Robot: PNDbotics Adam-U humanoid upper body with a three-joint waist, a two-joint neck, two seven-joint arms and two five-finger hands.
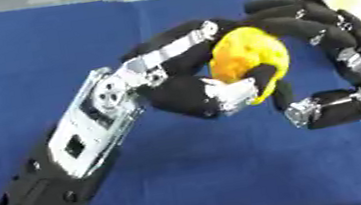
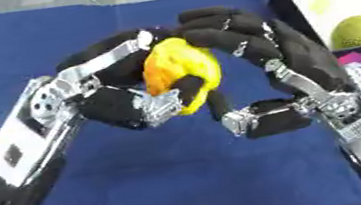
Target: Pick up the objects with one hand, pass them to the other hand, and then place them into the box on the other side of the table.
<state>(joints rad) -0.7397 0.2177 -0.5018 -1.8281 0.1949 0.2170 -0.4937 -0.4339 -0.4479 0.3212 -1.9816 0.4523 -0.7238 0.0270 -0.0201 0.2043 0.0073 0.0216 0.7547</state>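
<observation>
Left hand (image 1: 192, 93) fingers pinching yellow object (image 1: 248, 59); right hand (image 2: 295, 73) fingers curled over it; blue tablecloth (image 1: 28, 60), box (image 2: 296, 17) beyond.

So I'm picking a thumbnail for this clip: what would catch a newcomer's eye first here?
The bright yellow-orange object, mid-picture above the blue tablecloth: the left hand is curled round it, and the right hand curves over it from the right. Next comes the open box at the upper right, where a bumpy yellow-green fruit lies on its white floor.
</observation>
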